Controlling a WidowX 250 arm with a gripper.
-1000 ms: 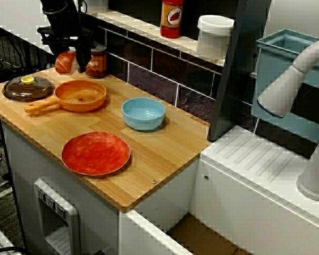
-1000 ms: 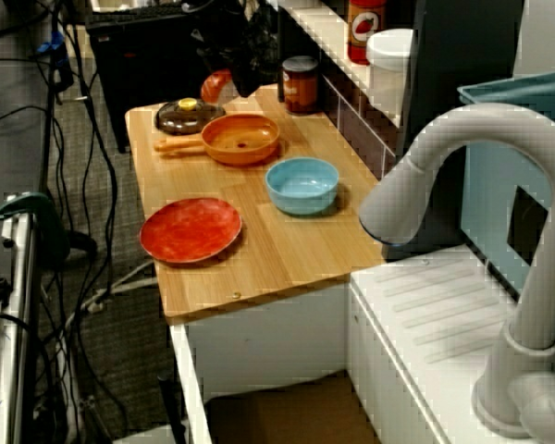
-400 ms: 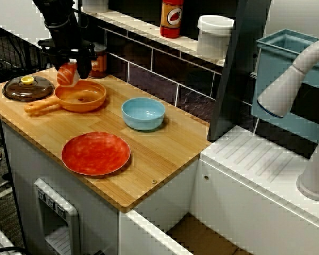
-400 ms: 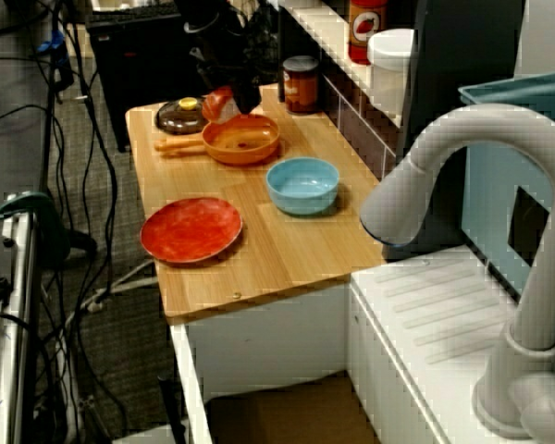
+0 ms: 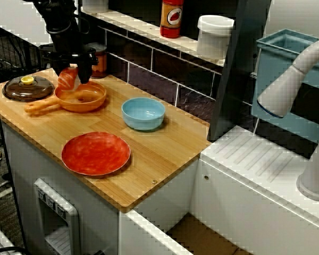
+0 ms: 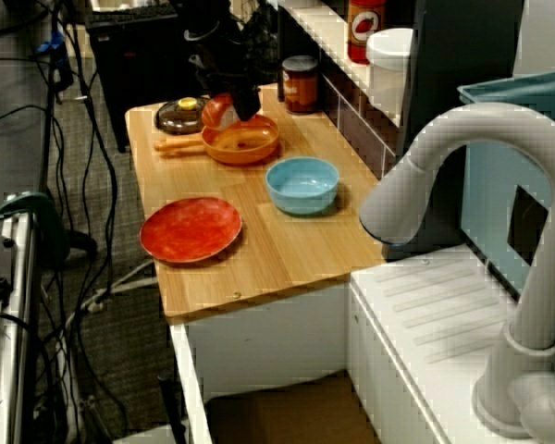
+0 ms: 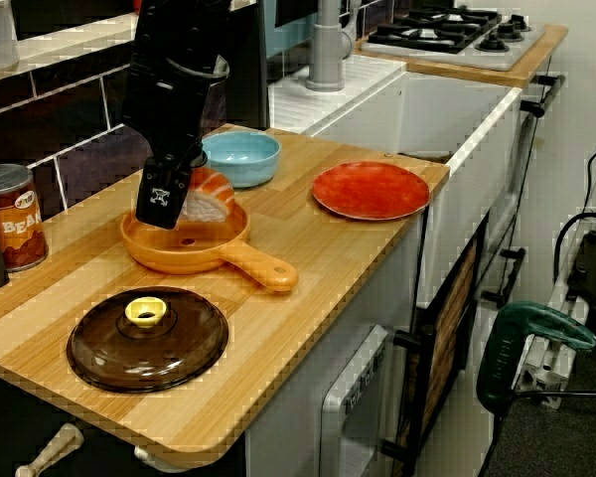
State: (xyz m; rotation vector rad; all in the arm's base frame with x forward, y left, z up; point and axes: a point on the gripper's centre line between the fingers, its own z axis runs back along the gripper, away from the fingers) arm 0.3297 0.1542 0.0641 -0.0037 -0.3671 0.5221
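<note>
Pinching a salmon piece in the gripper, holding it low over the orange frying pan (brown pot lid lying just beside it).

The fish piece hangs over the pan, between lid and bowl.

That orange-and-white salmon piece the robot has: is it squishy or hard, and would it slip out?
Probably stiff: the salmon piece shows no denting or sagging between the jaws. It is likely light, since a grip at one end carries it over the orange pan. Its smooth, rounded surface suggests it might slip.
</note>
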